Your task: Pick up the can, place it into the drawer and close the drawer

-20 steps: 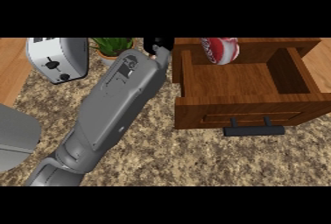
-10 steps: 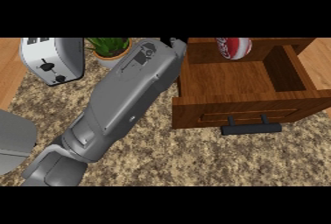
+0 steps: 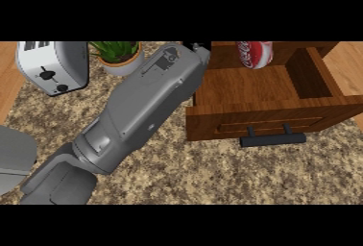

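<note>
In the air at the view's top edge, over the open drawer [image 3: 269, 91]: one red can [image 3: 254, 53] with white lettering and a pale rim, its upper part cut off by the frame. It is above the rear of the drawer's wooden floor, toward the left wall.

Left hand [image 3: 196, 46]: only a small black part shows at the end of the grey left forearm [image 3: 145, 105], just left of the can, by the drawer's left wall. Whether its fingers are open or curled cannot be told; no contact with the can is visible.

Drawer: brown wood, pulled out, with a dark bar handle [image 3: 273, 140] on its front panel.

Worktop [image 3: 212, 178]: speckled brown stone.

Other items: silver toaster [image 3: 51, 65] at upper left; potted green plant [image 3: 117, 55] just right of it, beside the forearm. The forearm lies diagonally across the worktop, covering the drawer's left side at the rear.

Grey shape [image 3: 14, 158] at the left edge, unidentified.
</note>
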`<state>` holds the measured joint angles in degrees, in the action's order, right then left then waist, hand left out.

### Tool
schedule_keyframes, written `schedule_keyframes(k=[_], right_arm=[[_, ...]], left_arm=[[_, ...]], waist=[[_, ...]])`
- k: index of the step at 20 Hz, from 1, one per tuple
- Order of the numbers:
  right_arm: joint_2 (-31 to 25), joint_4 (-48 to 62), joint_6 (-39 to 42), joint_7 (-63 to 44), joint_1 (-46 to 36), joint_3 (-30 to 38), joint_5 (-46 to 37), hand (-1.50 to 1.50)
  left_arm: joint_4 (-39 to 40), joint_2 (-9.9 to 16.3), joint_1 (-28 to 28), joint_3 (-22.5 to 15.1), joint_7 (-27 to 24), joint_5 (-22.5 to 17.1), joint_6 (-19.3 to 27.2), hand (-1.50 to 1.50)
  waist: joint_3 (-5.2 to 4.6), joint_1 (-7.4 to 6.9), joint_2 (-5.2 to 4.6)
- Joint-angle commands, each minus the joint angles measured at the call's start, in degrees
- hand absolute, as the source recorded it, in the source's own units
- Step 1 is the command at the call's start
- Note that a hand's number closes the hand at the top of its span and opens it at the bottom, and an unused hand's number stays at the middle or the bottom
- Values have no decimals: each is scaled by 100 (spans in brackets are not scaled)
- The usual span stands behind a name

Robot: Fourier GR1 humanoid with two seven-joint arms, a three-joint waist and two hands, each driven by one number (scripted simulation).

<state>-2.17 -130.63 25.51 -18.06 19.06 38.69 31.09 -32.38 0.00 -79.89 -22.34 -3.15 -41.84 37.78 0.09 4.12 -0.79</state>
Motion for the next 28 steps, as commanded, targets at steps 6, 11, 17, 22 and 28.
schedule_keyframes(k=[6,11,17,22,28], right_arm=[[12,30,-9,-81,-96,-91,-125,-150],[132,110,39,27,-199,-224,-348,-150],[209,-18,111,91,73,-100,-270,-150],[74,131,16,12,-260,-148,-217,-150],[-93,-371,307,606,-306,85,-842,-150]], left_arm=[[605,0,-162,-711,-182,-474,163,150],[465,0,-81,-1123,-132,-827,673,-150],[633,0,51,-1174,-588,-1030,634,-150],[679,0,-30,-1251,-697,-1284,743,-150],[794,0,-66,-1158,-921,-1483,658,-150]], waist=[[5,88,-27],[8,128,-39],[3,125,-29],[4,154,-50],[4,156,-58]])
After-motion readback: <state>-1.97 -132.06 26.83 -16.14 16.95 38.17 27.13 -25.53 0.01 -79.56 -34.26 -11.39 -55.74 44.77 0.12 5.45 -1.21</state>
